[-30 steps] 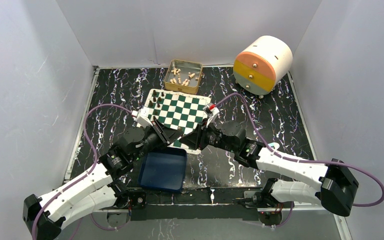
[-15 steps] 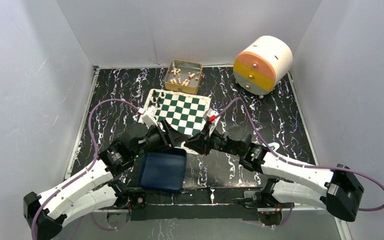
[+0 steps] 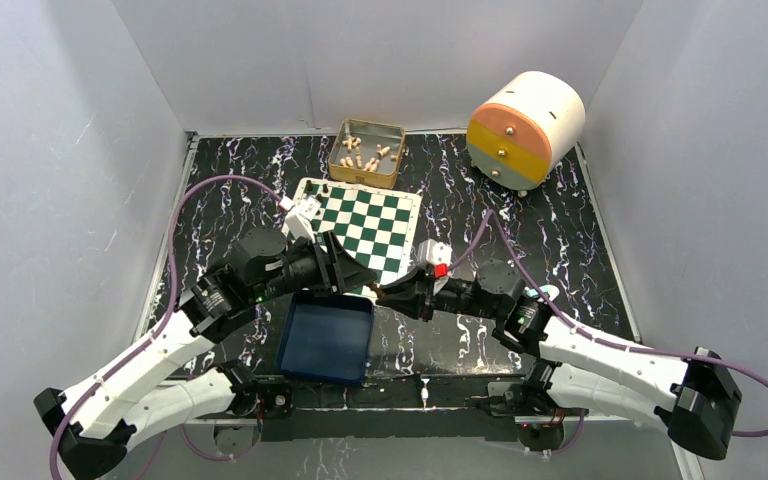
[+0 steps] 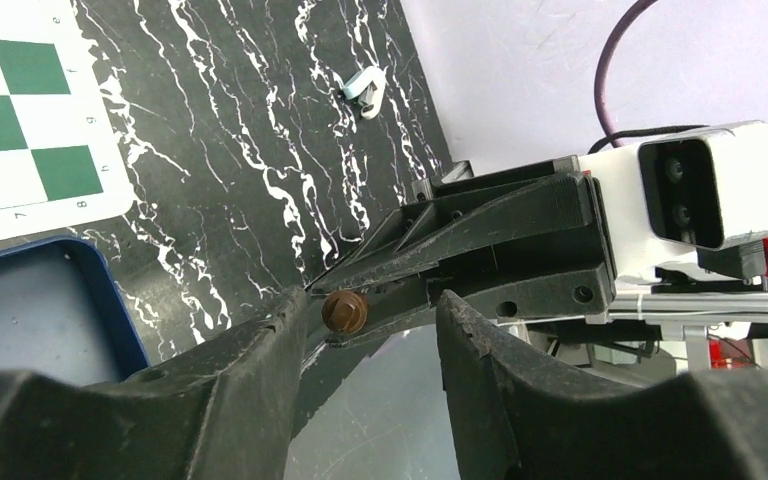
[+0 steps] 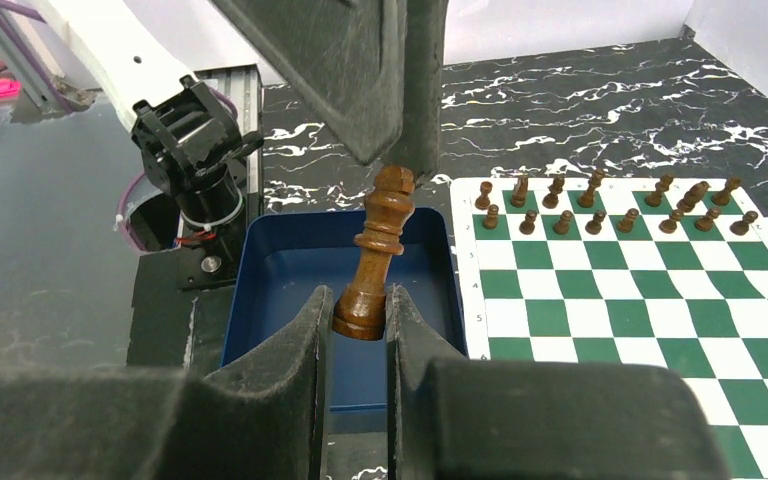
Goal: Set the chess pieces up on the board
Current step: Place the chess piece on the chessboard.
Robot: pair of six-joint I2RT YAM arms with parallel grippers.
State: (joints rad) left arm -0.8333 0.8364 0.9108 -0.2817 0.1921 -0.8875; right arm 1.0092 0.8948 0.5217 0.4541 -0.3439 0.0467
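My black marbled table [image 3: 560,230] bore the board [image 3: 375,225] at centre, a gold tin [image 3: 365,181] at 12 o'clock, a round drawer unit [image 3: 525,128] at 2, a small pale clip [image 3: 543,292] at 4, and a blue tray [image 3: 328,340] at 6.

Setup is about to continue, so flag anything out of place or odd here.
One dark chess piece is off the board: the right pincer grips its base, upright, by the blue tray. A small pale scrap lies loose on the black table, clear of the board.
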